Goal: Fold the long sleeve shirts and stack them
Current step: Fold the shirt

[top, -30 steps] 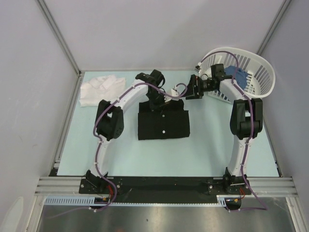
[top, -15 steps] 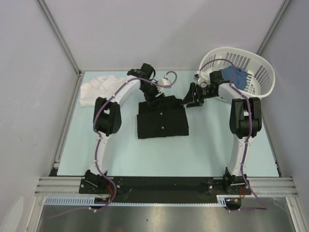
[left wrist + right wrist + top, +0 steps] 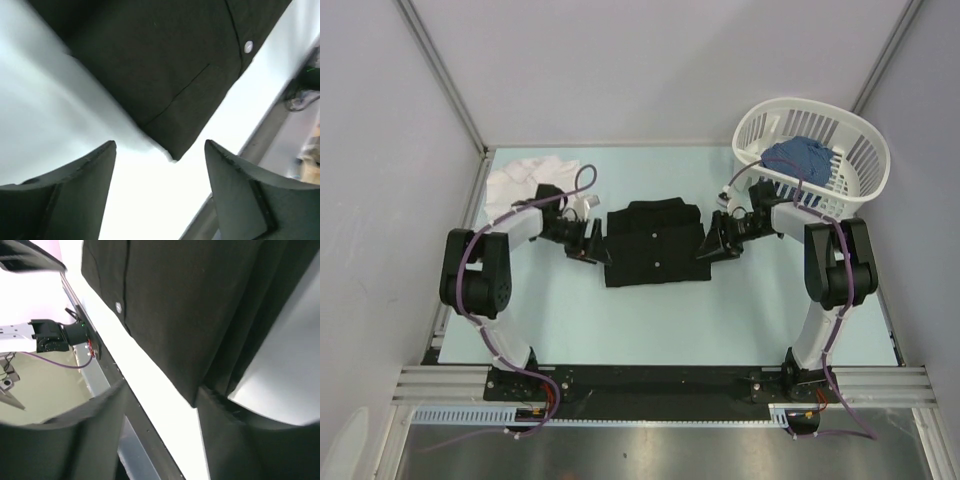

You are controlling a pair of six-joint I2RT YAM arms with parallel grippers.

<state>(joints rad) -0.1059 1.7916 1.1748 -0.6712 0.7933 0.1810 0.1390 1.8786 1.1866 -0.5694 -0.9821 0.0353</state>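
With left tool (image 3: 160, 144) and right tool (image 3: 161, 387) both spread, pinch black shirt (image 3: 655, 245) corners evenly, then lift together.

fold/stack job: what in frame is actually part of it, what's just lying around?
Job:
- black button-up shirt, folded, centre, between both arms
- white shirt, crumpled, far left corner

Lying about:
- white slatted basket, far right corner
- blue cloth inside it
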